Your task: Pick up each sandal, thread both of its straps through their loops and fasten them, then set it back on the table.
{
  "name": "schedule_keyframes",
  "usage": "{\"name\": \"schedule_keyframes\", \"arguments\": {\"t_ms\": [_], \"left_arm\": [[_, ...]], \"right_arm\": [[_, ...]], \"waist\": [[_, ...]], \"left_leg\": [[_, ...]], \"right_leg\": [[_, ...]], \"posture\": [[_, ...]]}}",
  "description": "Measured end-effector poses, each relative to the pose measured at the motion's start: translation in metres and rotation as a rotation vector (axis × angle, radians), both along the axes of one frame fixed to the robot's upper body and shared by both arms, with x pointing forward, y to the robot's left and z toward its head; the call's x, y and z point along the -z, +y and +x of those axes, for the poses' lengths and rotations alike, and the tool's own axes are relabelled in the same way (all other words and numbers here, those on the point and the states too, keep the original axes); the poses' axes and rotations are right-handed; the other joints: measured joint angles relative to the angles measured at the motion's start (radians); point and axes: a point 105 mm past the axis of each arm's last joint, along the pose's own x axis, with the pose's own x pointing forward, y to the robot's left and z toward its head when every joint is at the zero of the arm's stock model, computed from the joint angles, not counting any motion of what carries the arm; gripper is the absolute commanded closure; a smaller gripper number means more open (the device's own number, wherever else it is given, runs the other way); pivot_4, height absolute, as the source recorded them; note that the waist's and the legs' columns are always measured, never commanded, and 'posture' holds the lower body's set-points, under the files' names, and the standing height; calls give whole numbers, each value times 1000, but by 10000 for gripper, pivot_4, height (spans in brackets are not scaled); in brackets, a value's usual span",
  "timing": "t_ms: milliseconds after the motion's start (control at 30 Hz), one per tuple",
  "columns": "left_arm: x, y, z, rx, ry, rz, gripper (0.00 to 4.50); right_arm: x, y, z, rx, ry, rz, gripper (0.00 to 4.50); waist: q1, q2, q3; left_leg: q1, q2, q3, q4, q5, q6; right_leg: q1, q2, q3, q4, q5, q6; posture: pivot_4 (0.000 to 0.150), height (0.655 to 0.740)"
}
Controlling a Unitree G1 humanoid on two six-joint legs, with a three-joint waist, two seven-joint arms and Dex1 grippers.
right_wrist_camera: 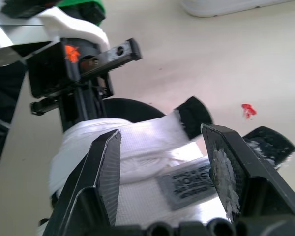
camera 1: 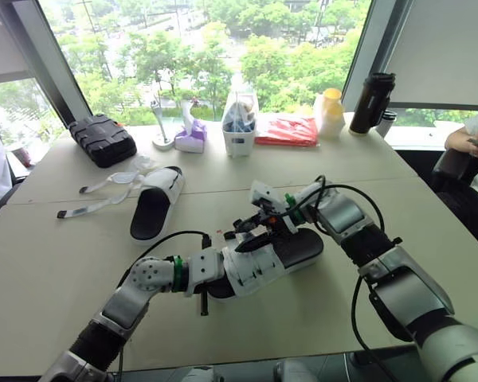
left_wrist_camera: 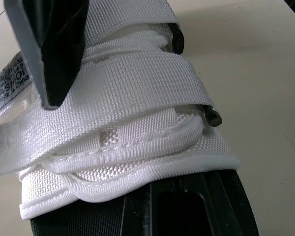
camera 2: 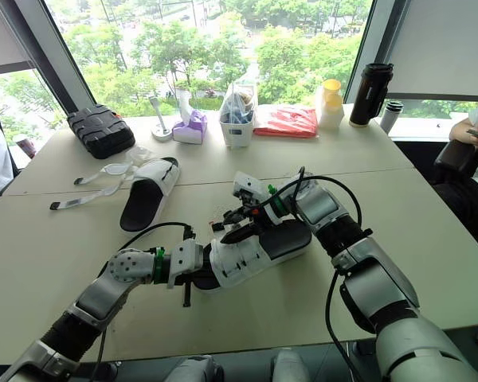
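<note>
A black sandal [camera 1: 297, 248] with white straps [left_wrist_camera: 137, 93] lies at the middle of the table [camera 1: 56, 263]. My left gripper [camera 1: 223, 278] holds it from the left, at the strapped end, with its fingers hidden by the straps. My right gripper [right_wrist_camera: 164, 167] hovers open just over the straps, and the labelled strap end [right_wrist_camera: 187, 184] lies between its fingers. In the head views the right gripper [camera 1: 253, 231] sits on top of the sandal. A second black-and-white sandal [camera 1: 155, 203] lies at the back left, with loose white straps [camera 1: 95, 205] beside it.
Along the window edge stand a black case [camera 1: 102, 139], a tissue pack [camera 1: 191, 137], a white container [camera 1: 239, 127], a red packet [camera 1: 287, 130], a yellow bottle [camera 1: 329, 113] and a black tumbler [camera 1: 372, 102]. A person's arm [camera 1: 470, 142] shows at the far right.
</note>
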Motion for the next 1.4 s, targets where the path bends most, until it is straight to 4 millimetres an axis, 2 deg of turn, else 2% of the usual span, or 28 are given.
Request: {"name": "schedule_keyframes", "arguments": {"t_ms": [300,433,733,833,933,1200,1300,1400], "left_arm": [[0,0,0,-2,0,-2,45000],[0,0,0,-2,0,-2,45000],[0,0,0,-5,0,-3,45000],[1,0,0,-8,0,-4,45000],[1,0,-1,-11,0,-6,45000],[1,0,-1,-16,-1,-8,45000],[0,0,-1,-15,-3,-8,45000],[1,0,-1,-14,-3,-6,45000]], "right_arm": [[3,11,18,65,-10,4,20444],[-2,12,16,35,2,1,20444],[6,10,12,3,64,-41,20444],[8,14,12,-2,73,-51,28704],[11,19,12,-3,75,-50,44047],[0,21,11,-24,66,-27,44640],[-15,19,8,-37,59,-8,44640],[-39,17,1,-73,37,46,44640]], "waist": [[-1,1,-1],[-1,1,-1],[-1,1,-1],[-1,1,-1],[-1,2,-1],[-1,2,-1],[0,2,-1],[0,2,-1]], "left_leg": [[0,0,0,0,0,0],[0,0,0,0,0,0],[0,0,0,0,0,0],[0,0,0,0,0,0],[0,0,0,0,0,0],[0,0,0,0,0,0],[-1,-1,-1,0,0,0],[-1,-1,-1,-1,0,0]], "right_leg": [[-1,0,0,0,0,0],[-1,0,0,0,0,0],[-1,0,0,0,0,0],[-1,0,0,0,0,0],[-2,0,0,0,0,0],[-2,0,0,0,0,0],[-2,0,0,0,0,0],[-1,0,0,0,0,0]], "posture": [[1500,7400],[1500,7400],[1500,7400],[1500,7400],[1500,7400],[1500,7400],[1500,7400],[1500,7400]]}}
